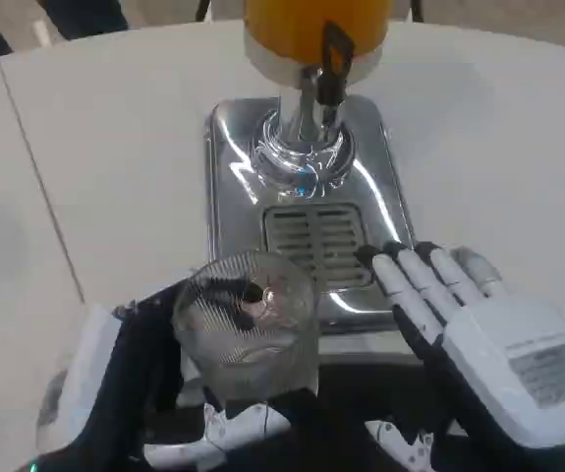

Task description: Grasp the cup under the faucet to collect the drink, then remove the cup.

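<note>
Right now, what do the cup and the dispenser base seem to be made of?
The cup looks like clear ribbed glass or plastic: the left hand holding it shows through its wall. The dispenser base seems polished metal, mirror-bright with sharp reflections, and has a slotted drip grille.

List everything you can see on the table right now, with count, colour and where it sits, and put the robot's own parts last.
Drink dispenser: one, orange tank, black tap lever, far centre.
Drip tray: one, shiny chrome with slotted grate, below the faucet.
Cup: one, clear ribbed glass, near edge of the tray, not under the faucet.
Table: one, white.
Left hand: one, dark fingers around the cup's left side.
Right hand: one, white back, fingers extended, right of the cup.
</note>
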Motion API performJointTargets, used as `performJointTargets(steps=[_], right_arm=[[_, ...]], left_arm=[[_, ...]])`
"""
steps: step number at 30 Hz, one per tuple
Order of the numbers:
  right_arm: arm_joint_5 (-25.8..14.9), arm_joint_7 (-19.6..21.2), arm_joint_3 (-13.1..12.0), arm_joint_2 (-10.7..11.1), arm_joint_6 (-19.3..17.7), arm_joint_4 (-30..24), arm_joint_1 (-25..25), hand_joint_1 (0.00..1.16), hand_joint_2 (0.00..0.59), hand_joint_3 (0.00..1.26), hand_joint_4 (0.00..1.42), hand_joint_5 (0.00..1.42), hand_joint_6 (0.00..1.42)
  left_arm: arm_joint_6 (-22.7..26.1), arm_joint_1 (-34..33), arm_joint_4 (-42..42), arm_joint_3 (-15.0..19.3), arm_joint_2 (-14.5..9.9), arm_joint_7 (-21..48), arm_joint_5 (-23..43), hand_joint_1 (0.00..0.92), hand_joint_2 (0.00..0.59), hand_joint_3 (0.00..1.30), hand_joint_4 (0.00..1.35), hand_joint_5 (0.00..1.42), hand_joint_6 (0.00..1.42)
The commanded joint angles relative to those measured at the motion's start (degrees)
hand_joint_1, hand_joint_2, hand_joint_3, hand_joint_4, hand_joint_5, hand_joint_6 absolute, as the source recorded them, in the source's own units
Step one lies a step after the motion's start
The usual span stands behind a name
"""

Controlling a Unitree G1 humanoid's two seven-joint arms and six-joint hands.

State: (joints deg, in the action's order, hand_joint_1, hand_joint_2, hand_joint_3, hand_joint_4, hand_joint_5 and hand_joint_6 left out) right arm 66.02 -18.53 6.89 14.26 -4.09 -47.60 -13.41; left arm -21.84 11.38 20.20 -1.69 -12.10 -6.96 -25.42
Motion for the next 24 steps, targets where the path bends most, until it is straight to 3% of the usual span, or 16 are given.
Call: performJointTargets(steps=[1, 13, 21, 24], right_arm=[[0.66, -0.70, -0.35, -0.52, 0.54, -0.75, -0.70, 0.42, 0.460, 0.00, 0.00, 0.00, 0.00], [1.12, -0.62, -0.95, -0.82, 1.02, -1.00, -1.83, 0.42, 0.460, 0.00, 0.00, 0.00, 0.00], [2.79, -0.93, -1.38, -2.23, 2.10, -1.82, -3.30, 0.42, 0.460, 0.00, 0.00, 0.00, 0.00], [2.68, -2.97, -2.33, -1.74, 2.32, -2.75, -3.05, 0.42, 0.460, 0.00, 0.00, 0.00, 0.00]], left_arm=[[0.14, -0.18, 0.79, -0.61, 0.56, 0.39, -0.13, 0.624, 0.016, 1.17, 1.09, 1.42, 1.42], [1.56, -2.39, -1.02, -0.15, 1.62, -0.84, -0.88, 0.625, 0.017, 1.18, 1.09, 1.42, 1.42], [2.20, -14.11, -11.44, -2.31, 4.52, -4.97, -4.30, 0.625, 0.017, 1.18, 1.10, 1.42, 1.42], [1.62, -19.04, -16.75, -3.69, 4.85, -6.98, -6.24, 0.625, 0.017, 1.18, 1.10, 1.42, 1.42]])
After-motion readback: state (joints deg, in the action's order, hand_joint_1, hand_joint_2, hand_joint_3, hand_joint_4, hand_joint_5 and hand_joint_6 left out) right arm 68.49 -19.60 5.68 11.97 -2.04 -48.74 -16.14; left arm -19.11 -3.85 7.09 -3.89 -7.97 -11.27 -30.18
